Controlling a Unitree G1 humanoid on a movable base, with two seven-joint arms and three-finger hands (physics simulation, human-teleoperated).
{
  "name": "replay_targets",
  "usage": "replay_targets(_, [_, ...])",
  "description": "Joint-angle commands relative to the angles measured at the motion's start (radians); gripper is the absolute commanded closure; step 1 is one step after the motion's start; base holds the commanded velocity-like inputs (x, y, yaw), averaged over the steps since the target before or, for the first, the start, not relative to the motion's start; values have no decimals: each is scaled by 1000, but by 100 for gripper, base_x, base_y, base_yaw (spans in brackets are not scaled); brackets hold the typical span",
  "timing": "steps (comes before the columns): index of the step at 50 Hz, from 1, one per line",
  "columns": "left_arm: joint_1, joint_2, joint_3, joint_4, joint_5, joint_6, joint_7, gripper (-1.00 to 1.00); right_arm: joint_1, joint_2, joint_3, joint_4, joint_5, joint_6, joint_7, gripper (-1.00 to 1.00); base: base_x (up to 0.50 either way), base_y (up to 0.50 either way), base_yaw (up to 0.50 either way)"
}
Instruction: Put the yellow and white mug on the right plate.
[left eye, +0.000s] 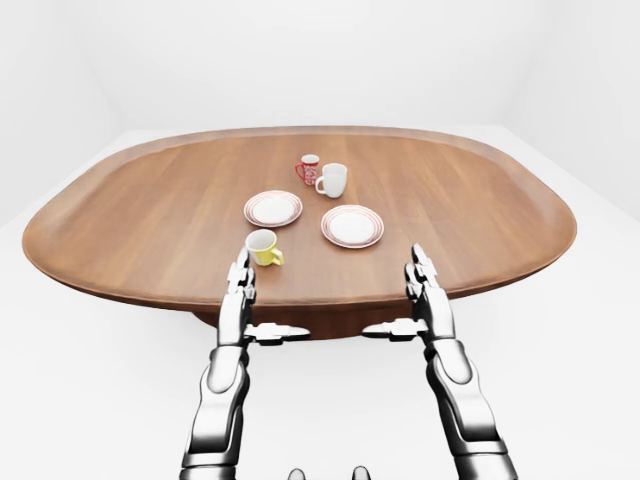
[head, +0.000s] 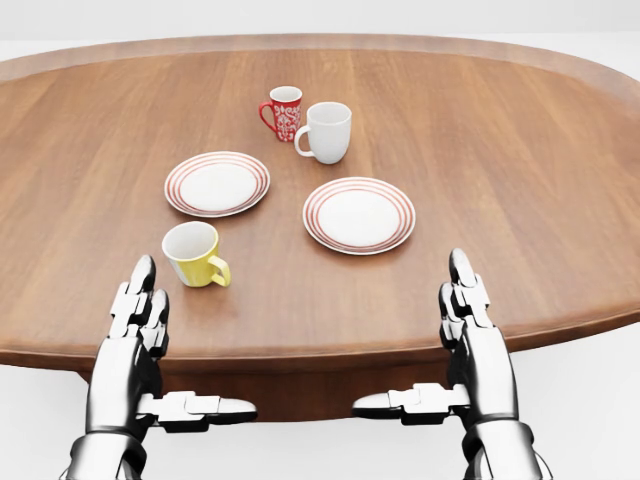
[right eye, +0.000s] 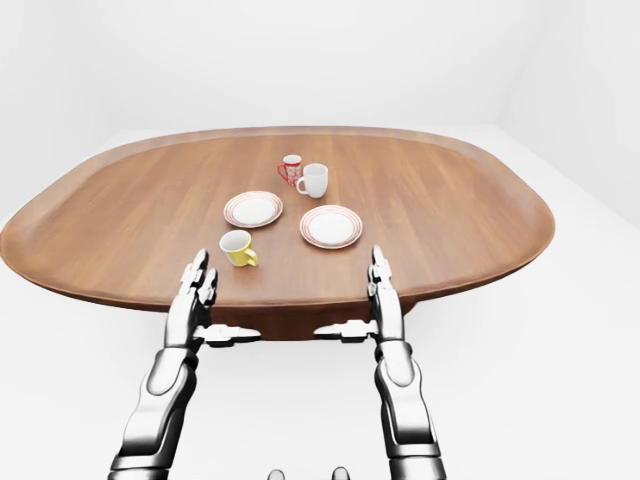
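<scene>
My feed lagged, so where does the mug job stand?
Nothing is done: the yellow and white mug stands on the table, left of the right plate, which is bare. Nothing in hand; left hand and right hand hover open at the near edge. Grasp, carry and placing remain.

A large oval wooden table (left eye: 150, 220) with a raised rim is seen filling the middle of the left-eye view, its plank grain running from 12 to 6 o'clock. It is surrounded by a plain white floor (left eye: 590, 340), and pale white walls (left eye: 300, 50) are seen at 12 o'clock. Soft, even light is cast.
</scene>
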Motion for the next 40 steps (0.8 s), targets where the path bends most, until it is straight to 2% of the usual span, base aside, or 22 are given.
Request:
replay_targets(1, [-5,13,27,10,-10,2,-19,-100,-1,-13,-23,-5,9,4,23,-100,0,0,0])
replay_targets(8, [-2,14,24,-4,-4,9,-19,-100,1,-12,-21,-24,3,19,23,-100,0,0,0])
replay_targets(14, [12,15,23,-67,-4,55,-21,-100,2,-13,-24,-43,4,37,25,-100,0,0,0])
replay_targets(15, [12,16,25,-84,-7,71,-23,-100,0,-14,-24,-47,3,44,26,-100,0,0,0])
replay_targets(17, [7,15,29,-85,-17,78,-28,-100,-2,-16,-24,-46,-2,49,27,-100,0,0,0])
replay_targets(19, [9,16,29,-99,-16,78,-28,-100,1,-16,-24,-48,-3,51,29,-100,0,0,0])
replay_targets(24, [16,17,33,-163,-25,78,-37,-100,-1,-19,-31,-86,-2,84,34,-100,0,0,0])
replay_targets(40, [-2,29,48,-252,-24,78,-63,-100,-20,-37,-66,-212,-1,84,50,-100,0,0,0])
